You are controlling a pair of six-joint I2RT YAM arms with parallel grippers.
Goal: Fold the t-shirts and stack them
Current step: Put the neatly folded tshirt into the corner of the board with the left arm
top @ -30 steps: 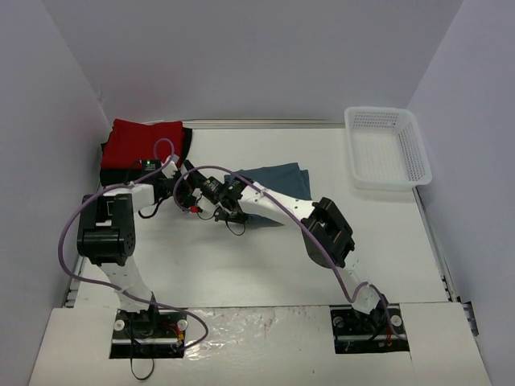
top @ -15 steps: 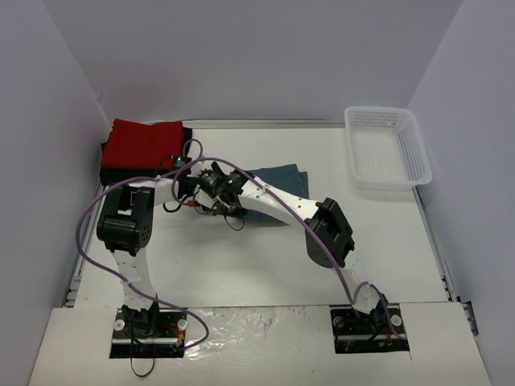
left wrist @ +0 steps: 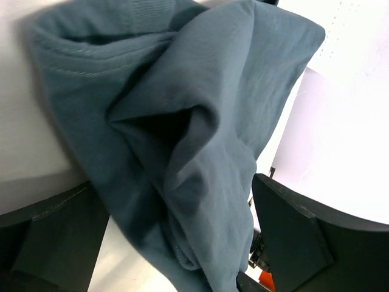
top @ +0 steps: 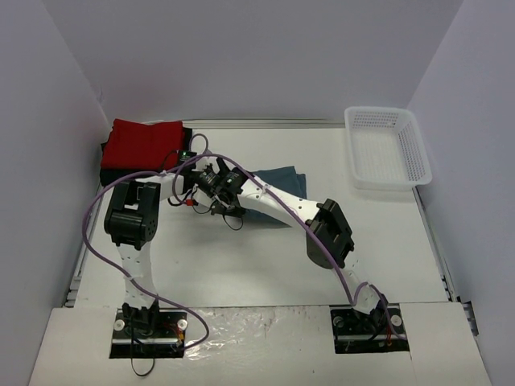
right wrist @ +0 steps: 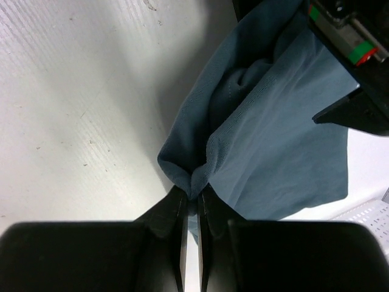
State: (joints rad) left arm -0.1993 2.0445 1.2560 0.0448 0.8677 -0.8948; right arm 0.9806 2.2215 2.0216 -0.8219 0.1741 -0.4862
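Right gripper [right wrist: 191, 204] pinches rumpled teal t-shirt [right wrist: 279, 146].

The slate-blue cloth t-shirt [left wrist: 182, 121] is a soft, matt knit with stitched hems. The bright red cloth t-shirt [top: 145, 143] looks matt too. The white desk [right wrist: 79, 109] is finely ribbed and scuffed. The right gripper [right wrist: 192, 201] has matt black plastic fingers [right wrist: 161, 216].
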